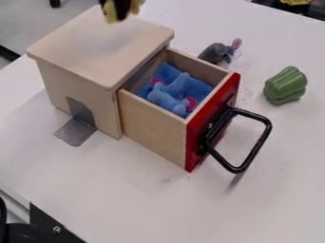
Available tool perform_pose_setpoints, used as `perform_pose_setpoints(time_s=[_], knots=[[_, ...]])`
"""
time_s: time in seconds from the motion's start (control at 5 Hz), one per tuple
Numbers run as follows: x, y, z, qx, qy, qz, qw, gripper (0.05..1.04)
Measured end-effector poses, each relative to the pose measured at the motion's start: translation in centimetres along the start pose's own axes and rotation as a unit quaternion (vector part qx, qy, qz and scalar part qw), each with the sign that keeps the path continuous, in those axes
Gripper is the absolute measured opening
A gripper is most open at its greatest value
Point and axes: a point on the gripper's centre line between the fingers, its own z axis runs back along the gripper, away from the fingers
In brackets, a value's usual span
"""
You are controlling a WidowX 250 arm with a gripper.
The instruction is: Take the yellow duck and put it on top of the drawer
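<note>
At the top edge of the camera view, the black gripper [120, 5] hangs over the back part of the wooden box's top, shut on the yellow duck [111, 14]. Yellow shows on both sides of the black finger; the rest of the duck is out of frame. Below it is the wooden drawer box [95, 45] with a flat top. I cannot tell how far the duck is above that surface. The drawer [155, 128], with a red front and black handle, is pulled out and holds a blue plush toy [170, 96] on blue cloth.
A grey plush mouse [216, 52] lies behind the drawer, and a green toy pepper [285, 86] stands to the right on the white table [279, 190]. The black handle [260, 142] juts out toward the right. A strip of grey tape sticks the box's left side to the table.
</note>
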Motion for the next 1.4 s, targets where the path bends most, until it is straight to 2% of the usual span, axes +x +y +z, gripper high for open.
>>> perform_pose_setpoints(time_s=[0.2,0.4,0.8,1.0,1.2,1.4], knots=[[-0.9,0.4,-1.1,0.013,0.009,-0.003,0.9999,0.107],[-0.9,0.6,-1.3,0.017,0.007,0.003,0.9998,0.287],[-1.5,0.8,-1.1,0.017,0.021,0.007,0.9996,0.891],[-2.0,1.0,0.4,0.011,0.02,-0.001,0.9997,1.007],[-2.3,1.4,1.9,0.001,0.016,-0.005,0.9999,1.0],[-2.8,1.6,2.8,-0.011,0.024,-0.013,0.9996,1.001]])
